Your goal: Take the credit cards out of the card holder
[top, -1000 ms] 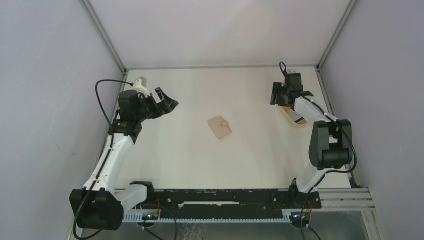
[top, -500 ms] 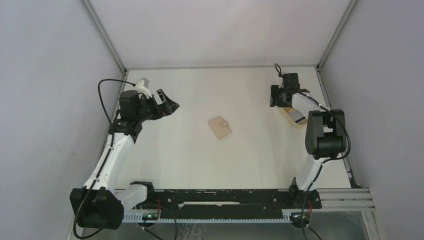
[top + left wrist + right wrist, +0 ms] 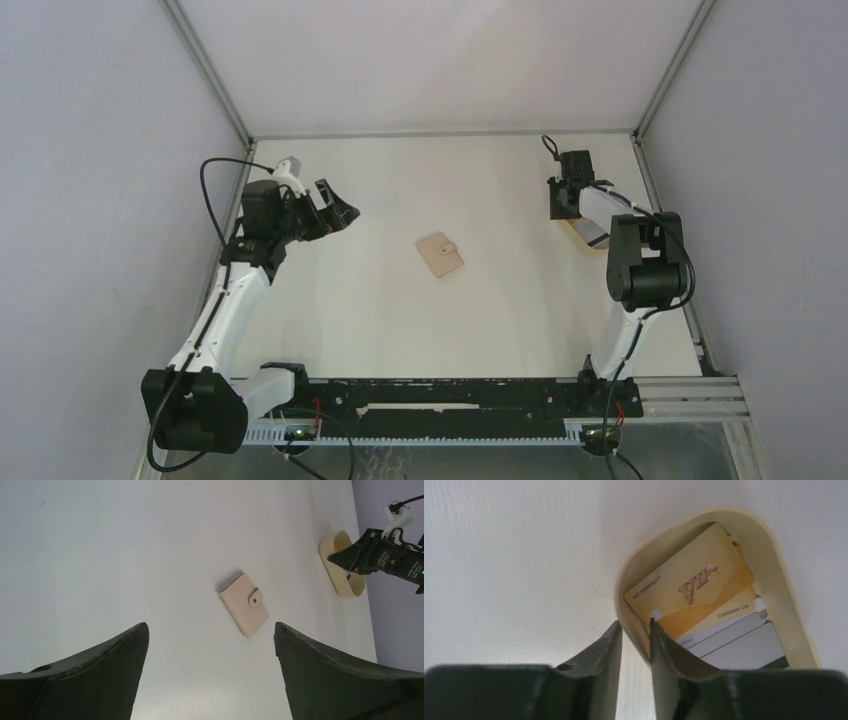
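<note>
Since a second ago the left arm has hardly shifted, while the elbow of the right arm has drawn in toward the far right corner, and the right fingers have come much closer together.

At the left, the left gripper [image 3: 338, 198] hangs above the table [image 3: 400, 330] with its two fingers spread wide and nothing between them. In the left wrist view the card holder [image 3: 244, 604] shows in the gap between these fingers, but it lies farther out on the table, well apart from them.

The card holder is in the middle of the table, flat and folded closed, with its snap tab [image 3: 256, 600] on top. It is to the right of the left gripper and to the left of the right one, and touches neither.

At the far right, the right gripper [image 3: 635, 625] is down at the oval tray [image 3: 769, 555]. Its fingers are narrow and stand on both sides of the tray's wall, one outside and one inside. Whether they really press the wall I cannot tell. Inside the tray lie the credit cards [image 3: 694, 587]: a gold one on top and grey ones [image 3: 744, 642] under it, partly covered. They are just beside the inner finger.
</note>
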`<state>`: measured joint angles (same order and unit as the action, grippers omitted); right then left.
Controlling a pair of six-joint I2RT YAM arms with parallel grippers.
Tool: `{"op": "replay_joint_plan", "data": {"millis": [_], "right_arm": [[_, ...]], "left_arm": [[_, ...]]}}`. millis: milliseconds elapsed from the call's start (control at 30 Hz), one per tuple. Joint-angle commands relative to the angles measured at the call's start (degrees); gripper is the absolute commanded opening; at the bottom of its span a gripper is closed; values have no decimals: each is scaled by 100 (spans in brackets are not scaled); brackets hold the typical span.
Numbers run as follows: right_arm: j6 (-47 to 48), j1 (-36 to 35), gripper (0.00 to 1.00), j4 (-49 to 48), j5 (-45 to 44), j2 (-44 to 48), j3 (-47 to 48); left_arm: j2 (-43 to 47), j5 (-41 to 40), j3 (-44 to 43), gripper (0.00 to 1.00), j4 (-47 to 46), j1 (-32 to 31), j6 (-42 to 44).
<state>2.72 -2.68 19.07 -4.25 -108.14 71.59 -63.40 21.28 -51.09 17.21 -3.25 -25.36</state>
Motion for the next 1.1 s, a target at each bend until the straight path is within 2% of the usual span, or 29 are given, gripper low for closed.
{"op": "replay_joint_plan", "data": {"millis": [0,67,133,400,600,867,1067], "right_arm": [[160,-190,27,-231,-135,35,48],[206,-293,15,-257,-145,-14,48],[252,-396,11,-284,-113,-59,48],[666,-931,8,-319,82,-49,70],[973,-1380,11,-262,1055,255,91],[1778,-2304,6,593,1646,-227,965],[1993,-2704,6,1231,1791,-811,1858]], "left_arm": [[76,85,99,99,-171,24,147],[88,74,160,99,-191,25,153],[106,57,201,99,-192,21,163],[373,-147,152,99,2,28,322],[562,-175,252,99,61,21,342],[846,-196,575,99,53,25,123],[860,88,1225,98,-433,-10,-560]]}}
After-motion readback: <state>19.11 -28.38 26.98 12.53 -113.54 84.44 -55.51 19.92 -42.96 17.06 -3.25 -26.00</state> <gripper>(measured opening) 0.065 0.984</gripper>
